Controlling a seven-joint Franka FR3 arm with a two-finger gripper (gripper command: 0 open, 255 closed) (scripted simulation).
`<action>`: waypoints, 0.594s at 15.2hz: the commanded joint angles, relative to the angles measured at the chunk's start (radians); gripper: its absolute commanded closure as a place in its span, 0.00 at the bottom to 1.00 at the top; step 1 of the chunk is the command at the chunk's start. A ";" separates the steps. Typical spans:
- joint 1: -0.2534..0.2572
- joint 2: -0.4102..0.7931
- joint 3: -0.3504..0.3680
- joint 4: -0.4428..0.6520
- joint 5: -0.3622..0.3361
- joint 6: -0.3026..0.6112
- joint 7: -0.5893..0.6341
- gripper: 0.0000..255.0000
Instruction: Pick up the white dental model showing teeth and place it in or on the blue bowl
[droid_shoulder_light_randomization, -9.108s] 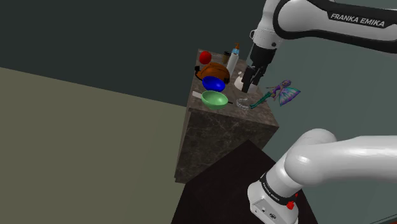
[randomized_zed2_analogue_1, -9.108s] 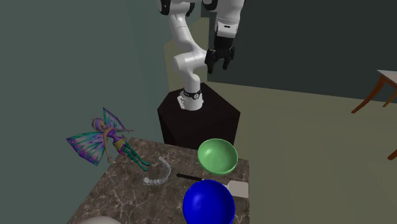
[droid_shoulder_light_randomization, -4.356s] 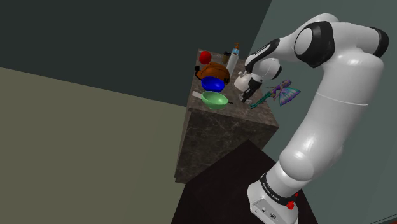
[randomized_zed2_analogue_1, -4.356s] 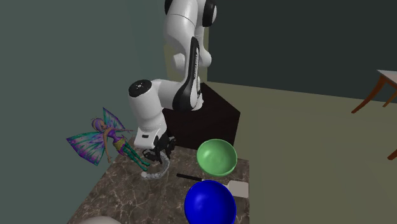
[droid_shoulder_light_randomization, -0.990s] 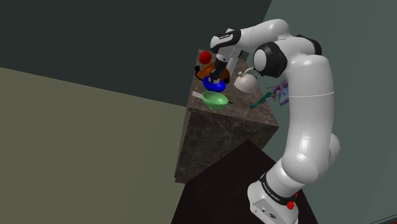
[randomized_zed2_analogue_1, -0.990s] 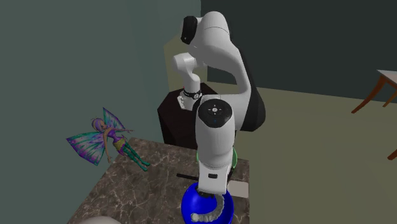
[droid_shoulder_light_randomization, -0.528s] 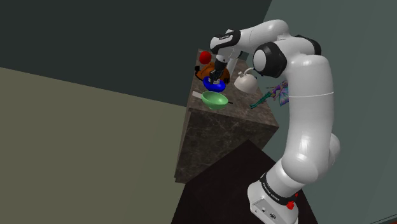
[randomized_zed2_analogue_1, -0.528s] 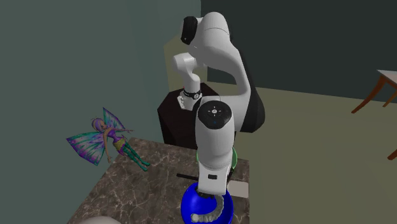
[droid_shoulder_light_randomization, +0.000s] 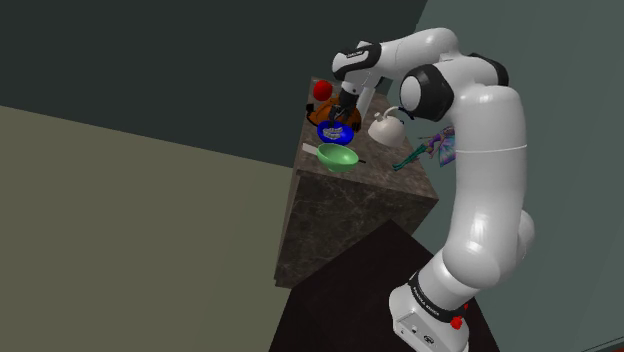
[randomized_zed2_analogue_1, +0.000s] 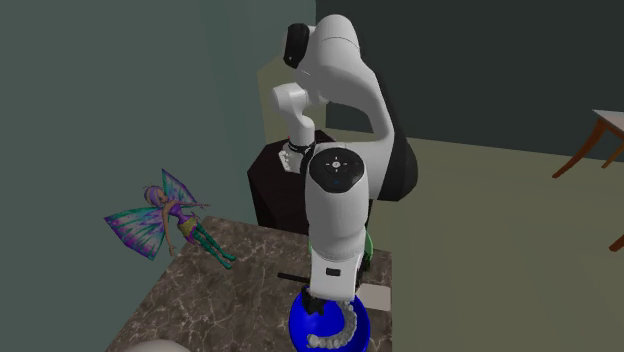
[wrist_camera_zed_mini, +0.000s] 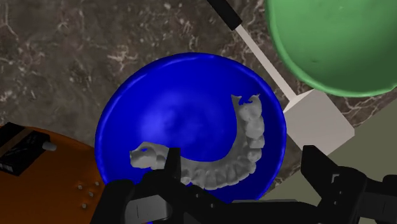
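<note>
Gripper (wrist_camera_zed_mini: 242, 159) hovers just above the blue bowl (wrist_camera_zed_mini: 165, 102), its two black fingers (wrist_camera_zed_mini: 172, 168) spread apart and holding nothing. The white dental model (wrist_camera_zed_mini: 248, 137) lies curved inside the bowl.

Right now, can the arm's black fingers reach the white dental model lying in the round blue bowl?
Probably yes: the open fingers hang directly above the white dental model, which lies uncovered in the round blue bowl, with nothing between them.
</note>
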 joint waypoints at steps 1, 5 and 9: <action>0.002 -0.023 -0.007 0.020 -0.012 -0.042 0.009 0.00; 0.001 -0.032 -0.010 0.033 -0.016 -0.063 0.012 0.00; 0.001 -0.032 -0.010 0.033 -0.016 -0.063 0.012 0.00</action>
